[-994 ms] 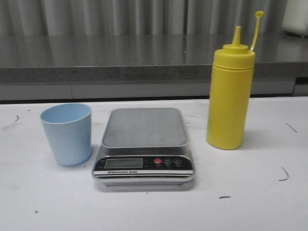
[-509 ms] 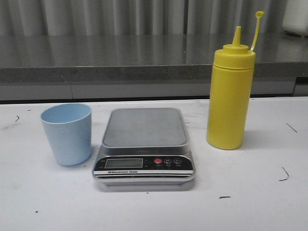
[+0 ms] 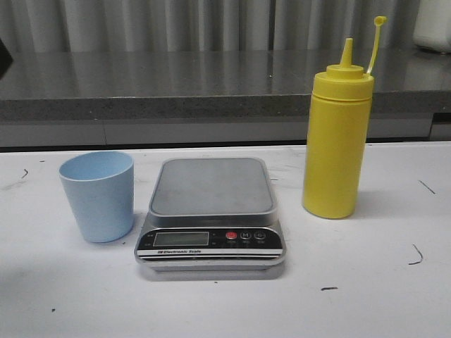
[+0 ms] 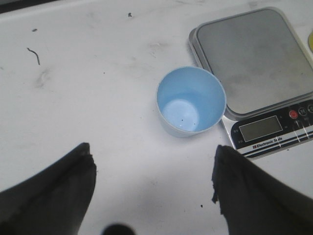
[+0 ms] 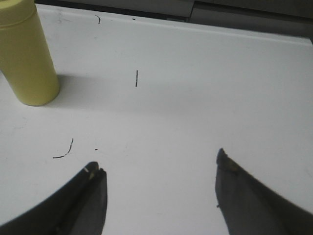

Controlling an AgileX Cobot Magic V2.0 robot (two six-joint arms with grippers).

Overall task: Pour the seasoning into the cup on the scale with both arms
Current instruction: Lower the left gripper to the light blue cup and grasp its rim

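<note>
The small pale blue plastic cup point(image 4: 191, 102) stands upright on the white table point(image 3: 366, 282), just beside the flat silver-grey digital scale point(image 3: 211, 215) and ahead of the left gripper point(image 4: 153, 169), whose dark fingers are spread wide and hold nothing. The tall yellow plastic squeeze bottle point(image 5: 25, 54) stands upright off to one side of the right gripper point(image 5: 160, 176), also spread wide and empty.

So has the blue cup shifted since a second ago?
No. The cup stands on the table just left of the scale, with the same gap as before.

One cup point(image 3: 97, 196), one scale point(image 3: 211, 213) (one bottle point(image 3: 337, 139))
</note>
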